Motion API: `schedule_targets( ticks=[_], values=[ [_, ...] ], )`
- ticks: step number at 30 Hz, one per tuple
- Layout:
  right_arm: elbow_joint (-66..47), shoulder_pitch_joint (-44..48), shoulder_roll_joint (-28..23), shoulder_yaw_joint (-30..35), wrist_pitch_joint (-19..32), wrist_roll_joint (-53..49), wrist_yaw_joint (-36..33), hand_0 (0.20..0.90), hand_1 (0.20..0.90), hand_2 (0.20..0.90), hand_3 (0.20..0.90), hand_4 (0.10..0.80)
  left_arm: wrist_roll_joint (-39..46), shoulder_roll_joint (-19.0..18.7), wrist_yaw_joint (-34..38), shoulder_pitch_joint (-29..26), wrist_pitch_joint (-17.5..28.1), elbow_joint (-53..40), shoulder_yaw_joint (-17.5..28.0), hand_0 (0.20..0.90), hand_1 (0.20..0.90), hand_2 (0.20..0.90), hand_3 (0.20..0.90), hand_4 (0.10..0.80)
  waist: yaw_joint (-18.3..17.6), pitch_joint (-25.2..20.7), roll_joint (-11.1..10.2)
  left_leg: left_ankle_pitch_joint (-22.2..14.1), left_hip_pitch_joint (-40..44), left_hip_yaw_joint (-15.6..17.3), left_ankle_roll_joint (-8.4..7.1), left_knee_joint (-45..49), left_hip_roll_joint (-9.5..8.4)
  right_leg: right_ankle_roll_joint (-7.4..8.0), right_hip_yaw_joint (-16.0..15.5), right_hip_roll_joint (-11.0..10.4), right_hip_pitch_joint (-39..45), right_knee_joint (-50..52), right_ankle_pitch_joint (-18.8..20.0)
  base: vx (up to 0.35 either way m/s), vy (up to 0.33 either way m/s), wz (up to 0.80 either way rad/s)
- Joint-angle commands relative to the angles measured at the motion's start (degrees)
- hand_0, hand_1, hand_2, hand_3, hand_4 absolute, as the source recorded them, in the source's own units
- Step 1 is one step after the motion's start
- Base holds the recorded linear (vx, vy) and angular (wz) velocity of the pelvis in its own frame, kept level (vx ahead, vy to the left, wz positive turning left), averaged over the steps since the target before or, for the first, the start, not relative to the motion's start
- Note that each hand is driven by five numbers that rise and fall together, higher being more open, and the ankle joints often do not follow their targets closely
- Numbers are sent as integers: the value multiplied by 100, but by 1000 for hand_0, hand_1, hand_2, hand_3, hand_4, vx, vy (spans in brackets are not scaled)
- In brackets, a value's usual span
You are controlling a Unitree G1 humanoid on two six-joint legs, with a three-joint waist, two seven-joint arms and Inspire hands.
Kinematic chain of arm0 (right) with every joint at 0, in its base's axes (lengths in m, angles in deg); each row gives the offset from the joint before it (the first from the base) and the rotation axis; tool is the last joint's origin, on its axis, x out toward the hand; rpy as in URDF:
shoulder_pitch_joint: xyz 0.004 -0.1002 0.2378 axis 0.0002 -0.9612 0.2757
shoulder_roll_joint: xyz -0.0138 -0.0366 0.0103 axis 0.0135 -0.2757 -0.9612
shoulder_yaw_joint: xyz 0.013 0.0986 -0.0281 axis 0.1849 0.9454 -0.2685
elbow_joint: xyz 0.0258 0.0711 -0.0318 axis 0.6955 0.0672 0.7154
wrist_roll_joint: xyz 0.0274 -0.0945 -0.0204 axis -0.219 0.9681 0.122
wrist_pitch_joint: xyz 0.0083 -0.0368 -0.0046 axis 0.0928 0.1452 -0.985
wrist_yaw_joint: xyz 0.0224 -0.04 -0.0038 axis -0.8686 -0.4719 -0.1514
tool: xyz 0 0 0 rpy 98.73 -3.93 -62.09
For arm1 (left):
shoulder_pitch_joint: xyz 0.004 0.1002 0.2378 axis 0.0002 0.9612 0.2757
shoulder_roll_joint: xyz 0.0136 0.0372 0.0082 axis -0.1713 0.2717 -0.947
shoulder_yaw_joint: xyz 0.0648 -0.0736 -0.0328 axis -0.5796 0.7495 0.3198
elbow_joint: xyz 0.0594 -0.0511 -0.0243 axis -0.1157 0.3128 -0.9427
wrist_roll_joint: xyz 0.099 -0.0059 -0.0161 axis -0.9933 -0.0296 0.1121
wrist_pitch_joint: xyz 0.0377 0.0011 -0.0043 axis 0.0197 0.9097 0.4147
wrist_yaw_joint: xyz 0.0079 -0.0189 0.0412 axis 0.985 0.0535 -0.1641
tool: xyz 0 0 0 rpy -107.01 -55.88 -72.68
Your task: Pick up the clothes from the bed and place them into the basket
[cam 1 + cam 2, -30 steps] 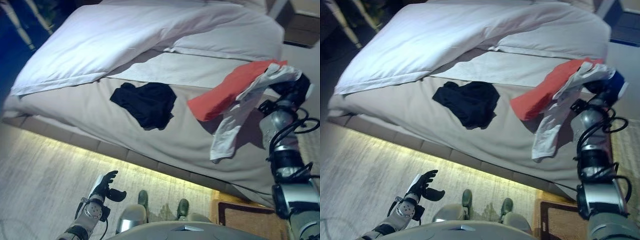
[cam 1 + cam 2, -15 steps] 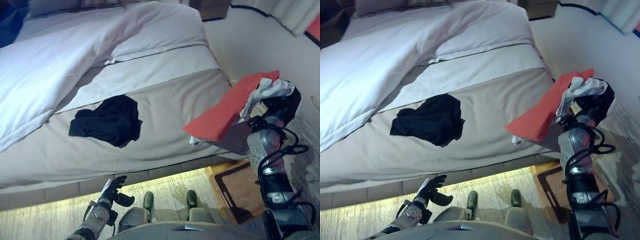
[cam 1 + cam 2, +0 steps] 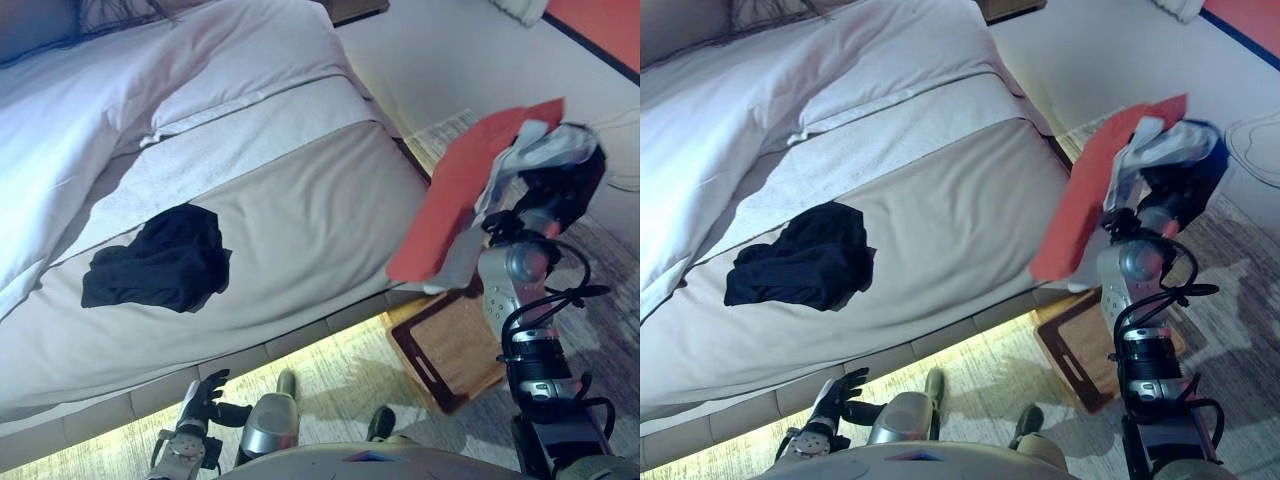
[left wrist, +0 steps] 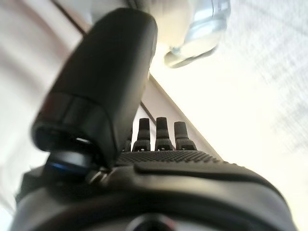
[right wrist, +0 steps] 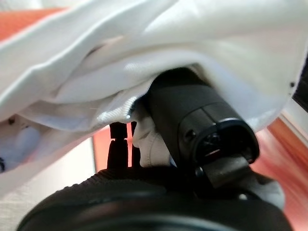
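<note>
My right hand (image 3: 562, 186) is raised beyond the bed's right edge, shut on a red garment (image 3: 448, 192) and a white garment (image 3: 545, 148). Both hang from it over the floor. In the right wrist view the white cloth (image 5: 159, 43) drapes over my thumb (image 5: 192, 120), with the red cloth (image 5: 29, 19) behind it. A brown basket (image 3: 422, 366) stands on the floor by the bed's corner, partly under the hanging cloth. A black garment (image 3: 155, 262) lies crumpled on the grey bed sheet (image 3: 300, 220). My left hand (image 3: 205, 398) hangs low by the bed's side, open and empty.
A white duvet (image 3: 120, 90) covers the far part of the bed. A pale rug (image 3: 340, 370) lies along the bed's lit base. A wall (image 3: 450, 50) rises beyond the bed's right side.
The view has swung to the right. My right hand has carried the red and white garments off the bed's edge and over the floor by the basket. My left hand stays low.
</note>
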Motion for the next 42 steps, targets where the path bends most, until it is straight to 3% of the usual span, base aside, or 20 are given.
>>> schedule_targets(
  ticks=[1, 8, 19, 26, 34, 42],
  values=[
    [-1070, 480, -453, 415, 882, 656, -152, 300, 300, 300, 200, 100, -179, -145, 153, -204, 347, 98, 10, 900, 900, 900, 900, 800, -267, -707, -26, 193, -330, -47, -243, 597, 161, 531, -409, -248, 634, -45, -20, -30, -37, -62],
    [-1315, 9, -460, 468, 517, 556, 48, 300, 300, 300, 200, 100, -395, -104, 271, -115, 325, 172, 123, 900, 900, 900, 900, 800, -492, -785, 11, 226, 25, -75, -312, 346, 222, 492, -356, -215, 572, 5, -15, -11, 9, -25],
    [-892, -1233, -119, 509, 488, 107, 456, 300, 300, 300, 200, 100, -393, -58, 216, -34, 344, 185, 194, 900, 900, 900, 900, 800, -792, -844, 73, 207, 328, 44, -313, 187, 264, 481, -264, -204, 499, 39, -4, -9, 2, -2],
    [310, -1558, 177, 586, 334, -137, 56, 300, 300, 300, 200, 100, -436, -106, 152, -107, 355, 12, -4, 900, 900, 900, 900, 800, -856, -794, 111, 224, 396, 59, -299, 107, 264, 484, -275, -200, 445, 48, 37, -17, -17, -7],
    [1885, -1627, 177, 721, 240, -316, -319, 300, 300, 300, 200, 100, -384, -253, 142, -212, 294, -3, -229, 900, 900, 900, 900, 800, -826, -709, 224, 214, 435, 5, -294, 54, 192, 500, -324, -208, 393, 10, 121, -6, -8, 0],
    [4023, -1622, 218, 805, 288, -1179, 24, 300, 300, 300, 200, 100, -488, -394, 2, -355, 348, 33, -460, 900, 900, 900, 900, 800, -700, -666, 322, 220, 401, -124, -296, 37, 140, 501, -441, -222, 317, 28, 159, -4, -39, 8]
  ],
)
